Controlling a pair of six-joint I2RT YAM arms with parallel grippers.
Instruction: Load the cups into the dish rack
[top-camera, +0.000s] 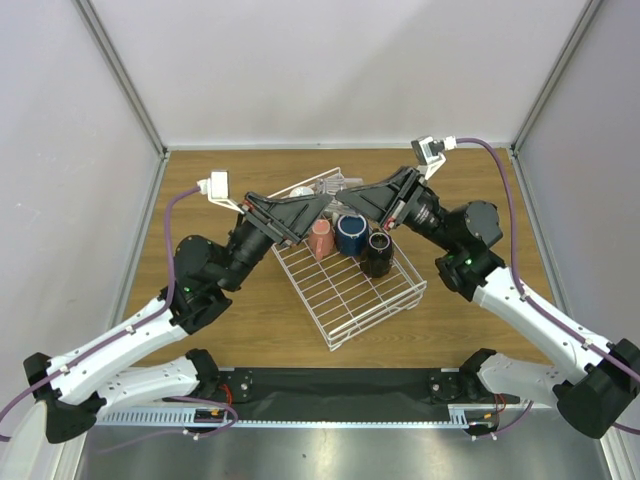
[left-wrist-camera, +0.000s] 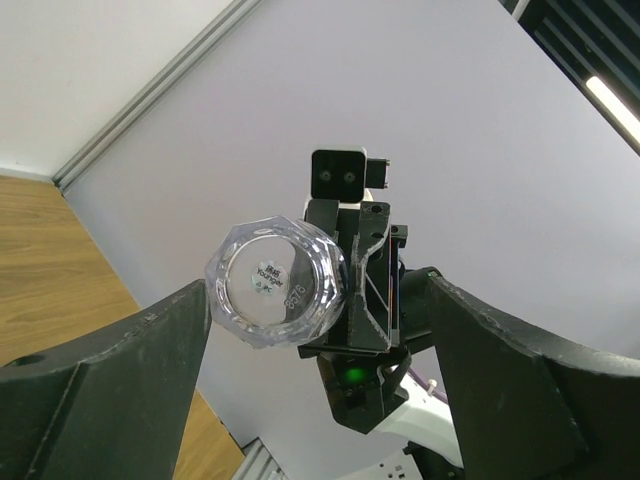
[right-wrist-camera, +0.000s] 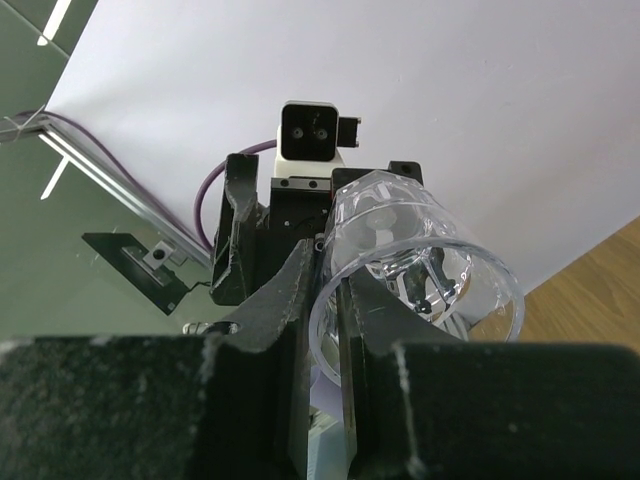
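Observation:
The white wire dish rack (top-camera: 352, 292) sits at the table's middle. A salmon-pink mug (top-camera: 321, 239), a navy blue mug (top-camera: 350, 235) and a black mug (top-camera: 377, 253) stand in its far half. My right gripper (top-camera: 347, 203) (right-wrist-camera: 326, 322) is shut on the rim of a clear glass cup (top-camera: 335, 187) (right-wrist-camera: 425, 262), one finger inside and one outside, and holds it in the air above the rack's far corner. My left gripper (top-camera: 318, 207) (left-wrist-camera: 320, 400) is open and faces it. The glass's faceted bottom (left-wrist-camera: 279, 284) shows just beyond its fingers. The other mugs are visible from above.
Something white (top-camera: 300, 192) shows behind the left gripper at the rack's far corner; I cannot tell what it is. White walls close in the table on three sides. The near half of the rack holds nothing. Both grippers meet above the rack's far end.

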